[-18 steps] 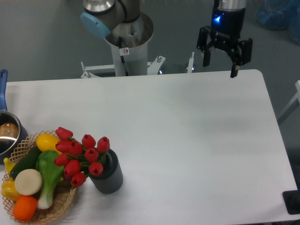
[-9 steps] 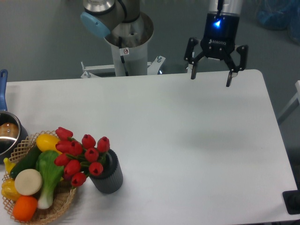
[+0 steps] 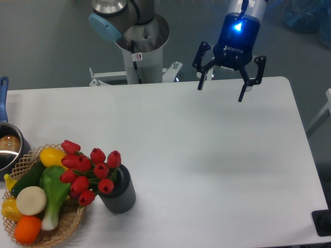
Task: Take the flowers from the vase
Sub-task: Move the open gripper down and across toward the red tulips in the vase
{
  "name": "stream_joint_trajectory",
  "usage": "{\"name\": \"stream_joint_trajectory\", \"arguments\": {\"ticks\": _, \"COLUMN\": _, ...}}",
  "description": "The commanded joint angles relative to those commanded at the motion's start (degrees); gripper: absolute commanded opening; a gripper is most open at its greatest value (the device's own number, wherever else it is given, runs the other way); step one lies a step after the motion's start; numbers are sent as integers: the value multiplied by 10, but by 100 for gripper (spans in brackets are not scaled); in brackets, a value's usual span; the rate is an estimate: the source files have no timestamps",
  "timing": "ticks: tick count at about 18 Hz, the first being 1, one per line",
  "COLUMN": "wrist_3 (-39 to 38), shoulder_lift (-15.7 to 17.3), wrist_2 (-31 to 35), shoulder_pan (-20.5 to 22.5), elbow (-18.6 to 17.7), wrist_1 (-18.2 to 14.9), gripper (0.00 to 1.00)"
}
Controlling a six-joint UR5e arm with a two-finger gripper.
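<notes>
Pot point(image 3: 8, 142) cropped at left edge

The black two-finger gripper point(image 3: 220, 93) hangs from a blue-lit wrist, tilted steeply, its jaws spread wide and holding nothing. The grey arm's base column with a pale blue joint cap point(image 3: 105, 26) stands upright, seemingly behind it.

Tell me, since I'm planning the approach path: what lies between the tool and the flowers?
Nothing: in the fixed camera view only bare white table separates the open tool from the flowers in the vase.
</notes>
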Motion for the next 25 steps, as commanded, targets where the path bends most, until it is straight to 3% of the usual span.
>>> {"name": "stream_joint_trajectory", "arguments": {"ticks": 2, "wrist_3": 2, "shoulder_lift": -10, "wrist_2": -45, "shoulder_pan": 0, "elbow": -4, "wrist_1": 17, "gripper": 100}}
{"name": "stream_joint_trajectory", "arguments": {"ticks": 6, "wrist_3": 22, "shoulder_lift": -30, "wrist_2": -50, "shoulder_pan": -9, "elbow": -5, "wrist_1": 44, "gripper": 100}}
{"name": "stream_joint_trajectory", "arguments": {"ticks": 15, "wrist_3": 64, "shoulder_lift": -82, "wrist_2": -54, "shoulder_pan": -77, "elbow": -2, "wrist_1": 43, "gripper": 100}}
{"name": "stream_joint_trajectory", "arguments": {"ticks": 25, "wrist_3": 94, "shoulder_lift": -115, "wrist_2": -82, "shoulder_pan": -116, "elbow": -44, "wrist_1": 45, "gripper": 100}}
